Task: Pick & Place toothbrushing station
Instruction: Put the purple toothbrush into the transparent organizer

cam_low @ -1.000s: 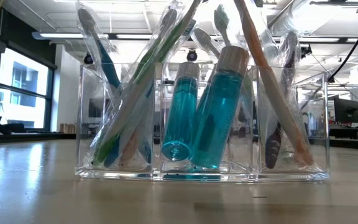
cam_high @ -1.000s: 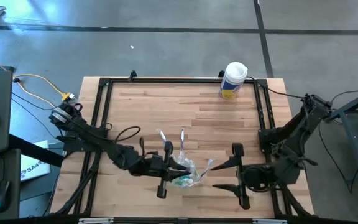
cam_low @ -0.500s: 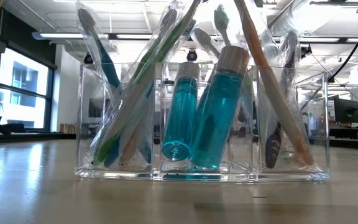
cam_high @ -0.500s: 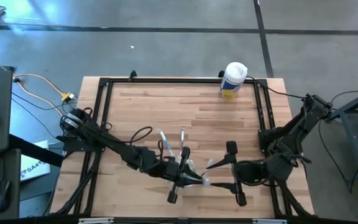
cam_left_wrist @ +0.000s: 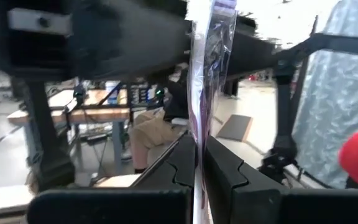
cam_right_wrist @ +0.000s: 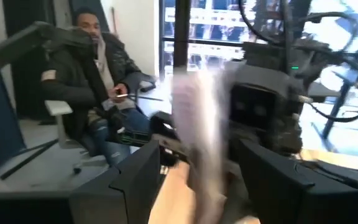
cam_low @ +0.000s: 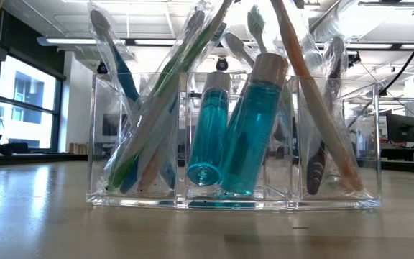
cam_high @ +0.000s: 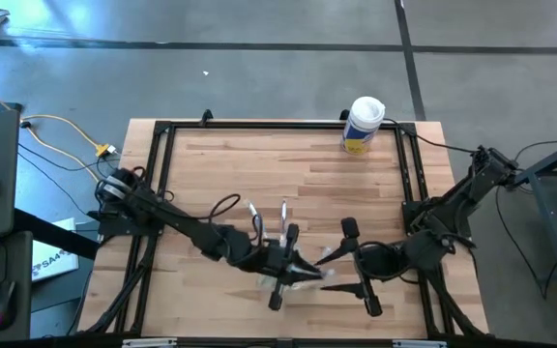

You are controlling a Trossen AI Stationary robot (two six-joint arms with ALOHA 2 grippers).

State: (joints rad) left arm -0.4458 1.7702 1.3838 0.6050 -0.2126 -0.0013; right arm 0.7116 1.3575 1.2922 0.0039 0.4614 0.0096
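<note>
The left fingers (cam_left_wrist: 199, 177) are pressed together on a wrapped toothbrush (cam_left_wrist: 205, 74), pinching its clear sleeve so that its long axis stands upright across the fingertips. Seen from above, the left gripper (cam_high: 280, 269) sits over the clear holder (cam_high: 274, 237), covering much of it. The right fingers (cam_right_wrist: 135, 180) are spread, with the blurred wrapped brush lying between them but not clamped; the right gripper (cam_high: 356, 263) faces the left one close by. A handover looks likely. At table (cam_low: 42, 223) level, the holder carries toothbrushes (cam_low: 157, 108) and teal tubes (cam_low: 250, 122) leaning upright.
</note>
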